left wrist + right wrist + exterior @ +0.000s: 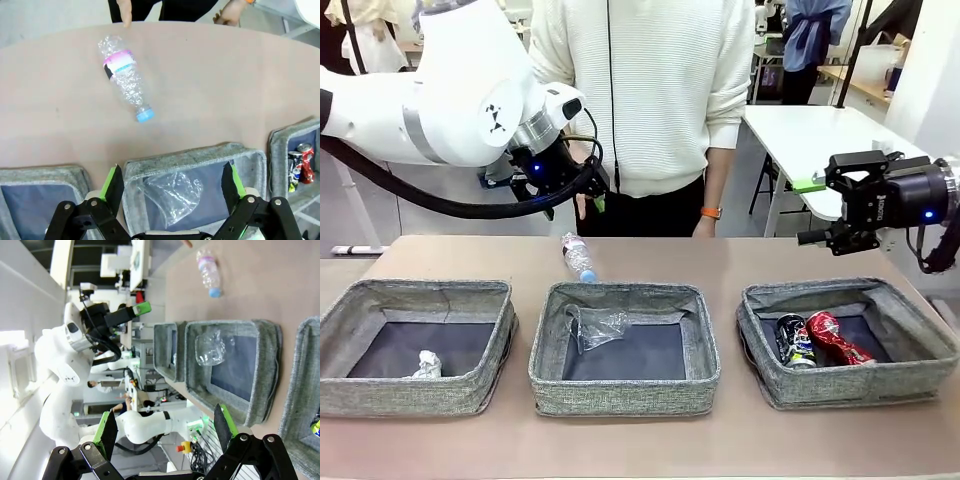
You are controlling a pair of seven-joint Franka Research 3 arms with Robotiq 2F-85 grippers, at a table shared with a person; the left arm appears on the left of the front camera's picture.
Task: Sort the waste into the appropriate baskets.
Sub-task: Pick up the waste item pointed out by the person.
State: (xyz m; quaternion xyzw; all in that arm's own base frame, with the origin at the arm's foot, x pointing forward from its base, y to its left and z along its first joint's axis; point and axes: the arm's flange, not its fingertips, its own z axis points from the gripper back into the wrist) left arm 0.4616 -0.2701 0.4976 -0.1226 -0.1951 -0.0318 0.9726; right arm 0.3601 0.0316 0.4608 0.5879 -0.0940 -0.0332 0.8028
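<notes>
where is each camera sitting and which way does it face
Front: fixed between the arms, facing across the table at the person; both arms show, left hand, right hand.
Left wrist: above the table, looking down its open fingers at the bottle.
Right wrist: rolled sideways, open fingers below, facing the left arm.
Shared: bottle, cup in the middle basket.

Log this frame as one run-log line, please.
left gripper: open, above middle basket | right gripper: open, empty | bottle: on table behind baskets | cup: middle basket | cans: right basket | paper ball: left basket
</notes>
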